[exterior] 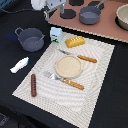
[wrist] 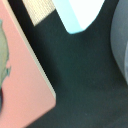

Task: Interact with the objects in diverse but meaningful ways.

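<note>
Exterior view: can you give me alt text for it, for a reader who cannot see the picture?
A striped placemat holds a round tan plate flanked by an orange-handled fork and knife, with a brown sausage and golden bread loaf. Beside the mat sit a grey two-handled pot, a carton and a white fish-shaped piece.

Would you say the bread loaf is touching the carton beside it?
Apart. The exterior view shows a strip of placemat between the carton and the bread loaf, which lies on the mat toward that view's right.
</note>
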